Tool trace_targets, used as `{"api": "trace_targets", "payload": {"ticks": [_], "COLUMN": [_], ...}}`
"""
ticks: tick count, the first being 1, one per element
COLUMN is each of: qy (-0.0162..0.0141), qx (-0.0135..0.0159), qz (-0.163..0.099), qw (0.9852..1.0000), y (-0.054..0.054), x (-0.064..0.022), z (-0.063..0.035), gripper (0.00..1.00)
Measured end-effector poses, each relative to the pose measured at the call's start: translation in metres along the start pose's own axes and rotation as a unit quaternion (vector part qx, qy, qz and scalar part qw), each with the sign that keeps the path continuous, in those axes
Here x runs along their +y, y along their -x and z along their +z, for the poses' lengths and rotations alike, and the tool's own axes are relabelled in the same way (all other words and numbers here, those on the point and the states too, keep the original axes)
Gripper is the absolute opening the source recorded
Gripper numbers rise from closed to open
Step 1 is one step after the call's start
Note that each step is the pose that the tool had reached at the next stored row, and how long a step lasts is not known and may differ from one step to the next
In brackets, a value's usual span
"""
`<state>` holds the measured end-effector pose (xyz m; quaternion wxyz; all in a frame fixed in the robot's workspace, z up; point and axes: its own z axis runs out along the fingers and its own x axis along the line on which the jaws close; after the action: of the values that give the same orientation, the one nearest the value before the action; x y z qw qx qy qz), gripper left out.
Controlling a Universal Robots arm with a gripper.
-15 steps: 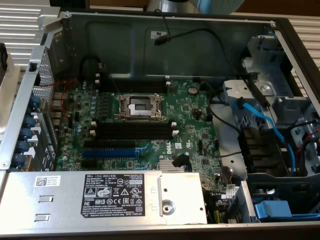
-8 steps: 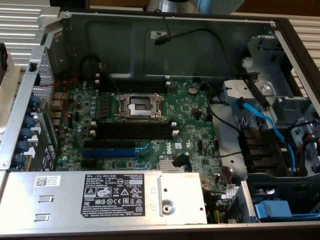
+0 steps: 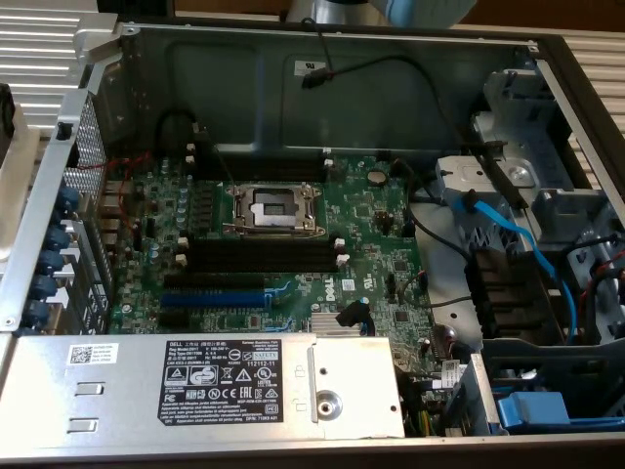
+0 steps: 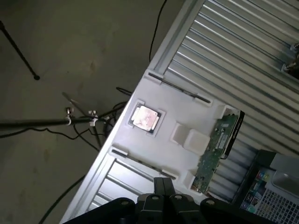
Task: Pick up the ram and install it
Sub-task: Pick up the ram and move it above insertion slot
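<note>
Computer case (image 3: 244,88): I see it lying open, its motherboard (image 3: 381,234) face up inside.
Table (image 4: 243,56): ribbed metal, carrying the white tray (image 4: 187,105).
Memory slots (image 3: 259,256): black with white end clips, just beside the processor socket (image 3: 273,207); they look empty to me.
Ram (image 4: 212,154): rests in a pocket at one edge of the tray, well apart from the processor chip (image 4: 146,117), which sits in its own recess.
Handling: I judge it light, stiff, thin and fragile. I'd take it by the long edges near mid-length, clear of the black chips and the contact edge.
Pincer (image 4: 163,185): closed and holding nothing, above the tray near one end of the ram.
</note>
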<state>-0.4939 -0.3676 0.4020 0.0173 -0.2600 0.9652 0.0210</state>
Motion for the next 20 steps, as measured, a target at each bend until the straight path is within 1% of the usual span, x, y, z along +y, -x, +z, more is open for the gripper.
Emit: {"api": "trace_targets", "payload": {"ticks": [2, 5, 8, 10, 13, 16, 18, 20], "qy": [0.0009, 0.0021, 0.0034, 0.0041, 0.0049, 0.0057, 0.0063, 0.0068], "qx": [0.0008, 0.0017, 0.0026, 0.0033, 0.0043, 0.0056, 0.0064, 0.0072], "qz": [-0.018, -0.045, -0.073, -0.091, -0.118, -0.144, -0.163, -0.181], "qw": [0.9998, 0.999, 0.9973, 0.9959, 0.993, 0.9895, 0.9866, 0.9834], "y": [0.0, 0.0, 0.0, 0.0, 0.0, 0.0, 0.0, 0.0], "x": [0.0, 0.0, 0.0, 0.0, 0.0, 0.0, 0.0, 0.0], "z": [-0.0001, 0.0, 0.0, -0.0001, 0.0, 0.0, -0.0001, -0.0001], "gripper": [0.1, 0.1, 0.1, 0.1, 0.1, 0.1, 0.1, 0.1]}}
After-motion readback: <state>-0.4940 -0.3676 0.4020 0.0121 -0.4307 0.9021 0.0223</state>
